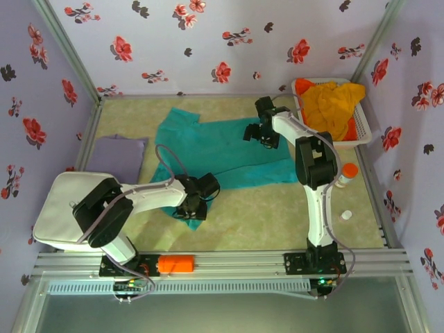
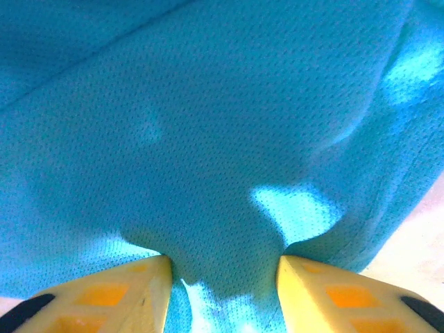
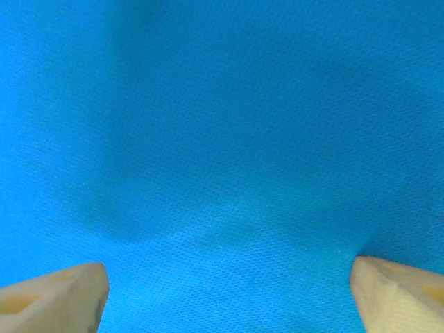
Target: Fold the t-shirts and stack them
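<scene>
Cloth fills the space under both claws, and it is the teal shirt (image 1: 215, 149), which lies spread out flat on the table (image 1: 277, 215). The left claw (image 1: 194, 205) sits low on the near corner of this shirt, so most of the shirt spreads away beyond it and off to its right. In the left wrist view the left claw (image 2: 223, 267) has its two yellow fingers (image 2: 132, 291) partway apart, not wide. A soft bump of teal cloth is bunched up between them, with wrinkles running out from it. I cannot tell if the fingers are really squeezing the cloth or just pushing down beside it. The right claw (image 1: 257, 133) is over the far right part of the same shirt. In the right wrist view the right claw (image 3: 229, 277) is spread wide, with one pale finger (image 3: 62, 295) at each side, and it holds nothing. Smooth teal cloth lies right below it and between its fingers. A folded pale purple shirt (image 1: 118, 154) lies flat on the table, to the left of the left claw and a bit beyond it, apart from the teal shirt. The orange-yellow shirts (image 1: 331, 104) are piled in a white basket (image 1: 363, 130) to the right of the right claw, near it. A small bottle with an orange cap (image 1: 345, 175) stands on the table to the right of the right claw, closer to the arm bases.
</scene>
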Robot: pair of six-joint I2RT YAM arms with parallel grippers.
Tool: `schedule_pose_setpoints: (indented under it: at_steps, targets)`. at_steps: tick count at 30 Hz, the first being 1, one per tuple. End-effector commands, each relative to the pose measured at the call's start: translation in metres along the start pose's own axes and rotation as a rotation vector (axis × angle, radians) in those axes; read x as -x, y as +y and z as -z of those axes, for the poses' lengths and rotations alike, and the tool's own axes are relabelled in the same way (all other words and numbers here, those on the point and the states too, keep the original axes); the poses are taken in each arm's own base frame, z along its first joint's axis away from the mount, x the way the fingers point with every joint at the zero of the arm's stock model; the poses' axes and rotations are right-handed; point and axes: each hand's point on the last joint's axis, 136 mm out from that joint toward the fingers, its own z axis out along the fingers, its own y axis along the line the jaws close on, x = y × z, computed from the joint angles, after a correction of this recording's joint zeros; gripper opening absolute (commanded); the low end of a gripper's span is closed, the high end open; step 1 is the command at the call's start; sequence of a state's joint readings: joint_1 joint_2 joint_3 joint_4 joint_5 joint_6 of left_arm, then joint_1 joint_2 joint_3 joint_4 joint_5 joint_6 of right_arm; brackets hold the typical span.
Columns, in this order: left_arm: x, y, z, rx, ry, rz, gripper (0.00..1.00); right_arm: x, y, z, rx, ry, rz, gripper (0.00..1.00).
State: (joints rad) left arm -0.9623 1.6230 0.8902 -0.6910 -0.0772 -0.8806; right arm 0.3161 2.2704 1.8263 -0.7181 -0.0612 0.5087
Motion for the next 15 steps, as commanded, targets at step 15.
schedule_pose_setpoints:
  at_steps: [15]
  targets:
    - [-0.083,0.061,0.001,0.119,0.178,-0.085,0.37,0.096,-0.054,-0.008,-0.052,-0.117,-0.269,0.88]
